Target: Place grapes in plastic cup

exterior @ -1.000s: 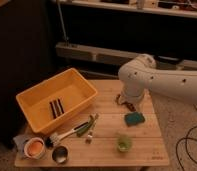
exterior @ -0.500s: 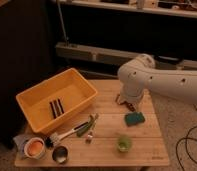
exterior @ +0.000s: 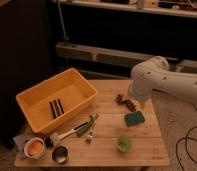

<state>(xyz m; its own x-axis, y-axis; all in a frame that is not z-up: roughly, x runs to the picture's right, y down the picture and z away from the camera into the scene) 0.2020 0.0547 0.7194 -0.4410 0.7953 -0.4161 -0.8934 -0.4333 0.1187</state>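
Quickly, near edge of the counter [exterior: 147, 152]: dark metal cup [exterior: 59, 154], contents not readable. Just left of it is a small bowl [exterior: 34, 148] with something orange inside. To the right stands the plastic cup [exterior: 124, 143], light green and upright. Mid-counter: a white-handled brush [exterior: 67, 135], a green utensil [exterior: 87, 126] and a fork [exterior: 90, 133]. The teal sponge [exterior: 135, 118] lies beyond the plastic cup. The yellow bin [exterior: 34, 95] at left holds three dark sticks [exterior: 56, 107]. The grapes [exterior: 126, 101] lie on the counter past the sponge, apart from the plastic cup. The gripper [exterior: 135, 100] is well above the counter at the white arm [exterior: 164, 82] end, just beside the grapes; spread or closed, cannot tell.
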